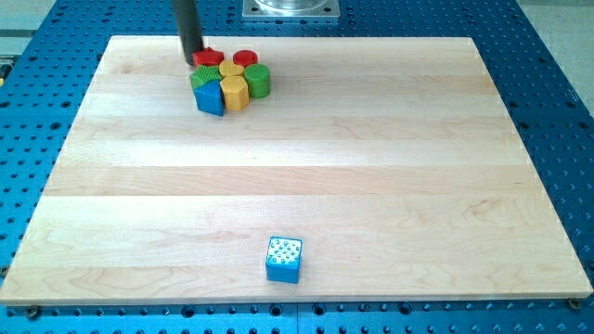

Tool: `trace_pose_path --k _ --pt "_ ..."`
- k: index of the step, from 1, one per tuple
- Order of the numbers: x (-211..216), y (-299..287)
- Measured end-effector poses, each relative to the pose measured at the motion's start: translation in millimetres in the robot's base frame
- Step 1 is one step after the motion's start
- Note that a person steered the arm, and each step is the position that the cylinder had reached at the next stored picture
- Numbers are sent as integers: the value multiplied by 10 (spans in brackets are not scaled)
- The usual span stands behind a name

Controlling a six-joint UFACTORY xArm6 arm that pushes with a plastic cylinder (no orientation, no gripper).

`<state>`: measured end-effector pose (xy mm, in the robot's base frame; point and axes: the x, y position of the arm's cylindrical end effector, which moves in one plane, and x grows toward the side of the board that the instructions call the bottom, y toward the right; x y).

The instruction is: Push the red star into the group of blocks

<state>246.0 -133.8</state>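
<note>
The tip point(192, 61) touches the red star point(208, 58), apparently, at the left end of a tight cluster near the worktop point(371, 139)'s top edge. A blue cube point(284, 259) sits near the bottom edge. No fingers exist.

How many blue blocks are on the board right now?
2. One blue block sits at the lower left edge of the cluster near the view's top, touching the yellow block. The other, a blue cube, stands alone near the view's bottom. None seem hidden.
</note>
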Motion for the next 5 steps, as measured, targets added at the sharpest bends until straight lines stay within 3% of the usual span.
trace_pose_path --k 5 --pt "21 455"
